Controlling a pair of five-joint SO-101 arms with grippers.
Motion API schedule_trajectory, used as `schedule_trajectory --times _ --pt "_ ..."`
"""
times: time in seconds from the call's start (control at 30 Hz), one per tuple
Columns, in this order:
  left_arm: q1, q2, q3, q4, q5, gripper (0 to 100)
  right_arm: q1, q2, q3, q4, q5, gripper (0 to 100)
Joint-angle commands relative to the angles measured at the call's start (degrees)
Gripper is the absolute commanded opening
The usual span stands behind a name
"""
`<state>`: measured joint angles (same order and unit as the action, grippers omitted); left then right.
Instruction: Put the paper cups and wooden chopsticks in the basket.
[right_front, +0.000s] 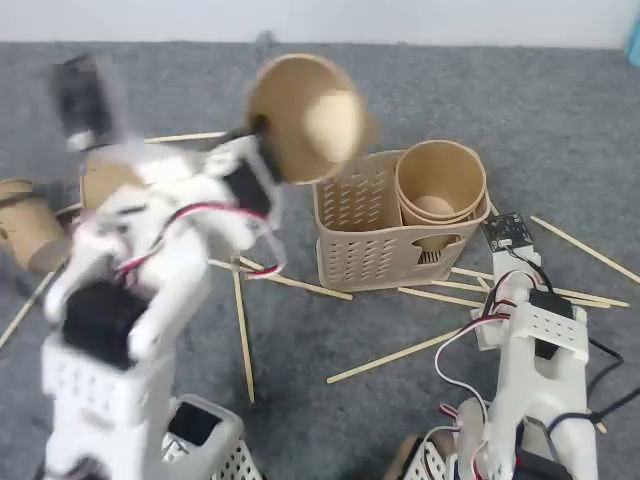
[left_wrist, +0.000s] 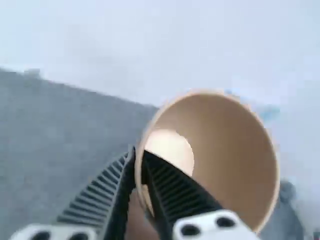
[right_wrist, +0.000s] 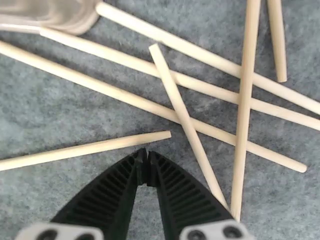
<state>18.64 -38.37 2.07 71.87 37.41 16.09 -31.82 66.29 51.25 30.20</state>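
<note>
My left gripper (left_wrist: 140, 165) is shut on the rim of a brown paper cup (left_wrist: 225, 145), one finger inside and one outside. In the high view this cup (right_front: 305, 118) hangs tipped in the air, just up and left of the beige basket (right_front: 365, 255), held by the left gripper (right_front: 262, 135). Stacked paper cups (right_front: 440, 180) stand in the basket. Two more cups (right_front: 25, 222) (right_front: 105, 180) rest at the far left. My right gripper (right_wrist: 146, 157) is shut and holds nothing, low over crossed wooden chopsticks (right_wrist: 175, 95) beside the basket's corner (right_wrist: 50, 15).
Loose chopsticks lie across the grey mat: one in front of the left arm (right_front: 245, 335), one in the middle (right_front: 395, 355), one at the right (right_front: 585, 248), several by the basket's front (right_front: 530, 290). The right arm (right_front: 530, 350) stands at the lower right.
</note>
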Motion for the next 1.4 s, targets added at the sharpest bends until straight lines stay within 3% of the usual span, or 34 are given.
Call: schedule_trajectory --times 0.0,0.23,0.47,0.93,1.13,1.37 --pt "4.7 9.2 -12.1 3.0 -1.0 2 0.0 -2.0 0.0 -0.2 0.6 0.8" --pt "8.0 28.3 -32.0 10.8 -2.0 2 0.0 -2.0 0.0 -0.2 0.6 0.8" --pt "8.2 39.6 -41.3 16.4 -2.0 2 0.0 -2.0 0.0 -0.2 0.6 0.8" --pt "16.8 40.8 -42.1 19.6 -3.8 2 0.0 -2.0 0.0 -0.3 0.6 0.8" --pt "15.6 41.5 -41.2 20.0 -6.2 2 0.0 -2.0 0.0 -0.3 0.6 0.8" --pt "14.1 41.4 -30.5 15.9 -6.9 2 0.0 -2.0 0.0 -0.3 0.6 0.8"
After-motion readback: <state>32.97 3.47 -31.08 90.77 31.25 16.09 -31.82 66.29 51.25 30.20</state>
